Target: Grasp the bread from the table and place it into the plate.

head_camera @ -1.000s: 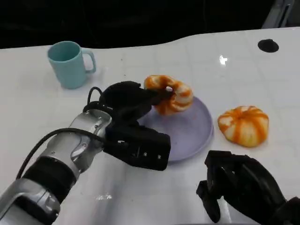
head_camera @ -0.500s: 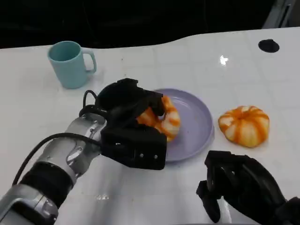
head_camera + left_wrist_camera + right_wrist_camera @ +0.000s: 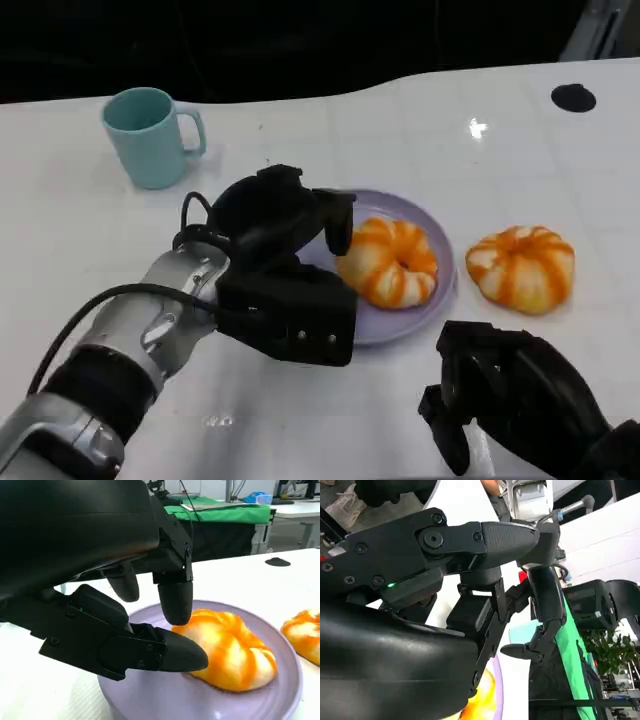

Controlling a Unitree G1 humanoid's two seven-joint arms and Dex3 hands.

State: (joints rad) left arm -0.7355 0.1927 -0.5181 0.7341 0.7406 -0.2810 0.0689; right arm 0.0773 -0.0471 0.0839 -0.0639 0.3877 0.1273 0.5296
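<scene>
Bread point(image 3: 389, 262) now lying in plate point(image 3: 432, 225), out of L hand's grasp vs 0.5 s ago; placement looks done. Left hand point(image 3: 283, 212) at plate's left edge, fingers point(image 3: 175, 595) apart, holding nothing, tips just beside bread. Right hand point(image 3: 505, 392) near right, curled, empty. Bread: ring-shaped, glossy, orange-white stripes. Plate: smooth lilac, round. Second bun point(image 3: 520, 267) right of plate. Teal mug point(image 3: 150, 136) far left.

Lab: green-draped workbenches point(image 3: 225, 512) behind
</scene>
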